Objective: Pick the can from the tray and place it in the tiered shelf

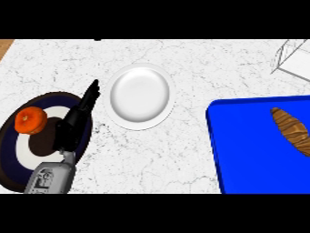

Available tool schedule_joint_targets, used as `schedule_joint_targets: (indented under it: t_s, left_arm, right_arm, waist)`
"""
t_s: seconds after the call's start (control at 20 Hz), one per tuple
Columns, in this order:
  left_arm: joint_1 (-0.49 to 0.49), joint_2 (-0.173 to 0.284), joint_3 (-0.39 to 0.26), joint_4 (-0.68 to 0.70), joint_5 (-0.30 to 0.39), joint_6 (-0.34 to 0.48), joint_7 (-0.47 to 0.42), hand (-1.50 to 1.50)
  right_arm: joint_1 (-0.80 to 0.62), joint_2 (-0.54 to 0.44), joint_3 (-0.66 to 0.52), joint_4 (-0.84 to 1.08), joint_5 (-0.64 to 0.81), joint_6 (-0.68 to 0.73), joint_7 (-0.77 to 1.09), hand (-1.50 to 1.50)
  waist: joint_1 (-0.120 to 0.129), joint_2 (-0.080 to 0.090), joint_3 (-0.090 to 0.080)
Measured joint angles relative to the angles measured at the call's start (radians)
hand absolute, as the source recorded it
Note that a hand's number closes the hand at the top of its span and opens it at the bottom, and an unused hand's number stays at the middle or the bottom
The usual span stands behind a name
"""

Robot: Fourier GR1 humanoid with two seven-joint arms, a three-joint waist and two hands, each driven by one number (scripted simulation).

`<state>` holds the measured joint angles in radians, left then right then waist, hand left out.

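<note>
Black left robot hand [77, 119] flat, fingers straight, holding nothing, over dark striped plate [6, 157] beside orange [31, 120].

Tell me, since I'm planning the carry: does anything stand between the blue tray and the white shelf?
Nothing visible: only white marble counter separates the blue rectangular tray from the white wire shelf. The tray holds a brown croissant, no can.

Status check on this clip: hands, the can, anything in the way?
Left hand open, fingers straight, over dark plate beside orange. Right hand not in view. No can visible; blue tray holds only a croissant. Shelf at top right, path unobstructed.
</note>
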<state>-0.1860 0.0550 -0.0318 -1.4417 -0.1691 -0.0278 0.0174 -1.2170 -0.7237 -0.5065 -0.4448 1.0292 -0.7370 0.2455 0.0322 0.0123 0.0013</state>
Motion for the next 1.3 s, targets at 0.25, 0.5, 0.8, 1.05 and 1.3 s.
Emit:
schedule_joint_targets:
  t_s: [0.25, 0.5, 0.8, 1.05, 1.3]
  left_arm:
    - [-0.003, -0.006, -0.005, 0.012, -0.005, 0.002, -0.008, 0.00]
    - [0.007, 0.008, 0.005, -0.008, 0.001, -0.006, -0.004, 0.00]
    - [-0.008, 0.001, 0.009, 0.005, 0.003, -0.004, 0.006, 0.00]
    - [0.003, -0.001, 0.004, -0.015, 0.000, -0.003, 0.021, 0.00]
    - [-0.007, 0.004, 0.013, 0.004, 0.004, -0.007, 0.008, 0.00]
  right_arm:
    - [0.026, -0.061, 0.040, 0.092, 0.123, -0.046, 0.186, -1.50]
    - [0.026, -0.082, 0.052, 0.114, 0.154, -0.065, 0.266, -1.50]
    - [0.030, -0.074, -0.003, 0.085, 0.058, -0.093, 0.210, -1.50]
    - [0.016, -0.062, -0.035, 0.046, -0.033, -0.053, 0.144, -1.50]
    - [0.001, -0.075, -0.055, 0.004, -0.101, -0.019, 0.105, -1.50]
  waist:
    - [0.000, 0.001, -0.002]
    - [-0.004, -0.004, -0.003]
    - [-0.008, -0.005, -0.001]
    - [-0.013, -0.008, -0.001]
    - [-0.017, -0.008, -0.001]
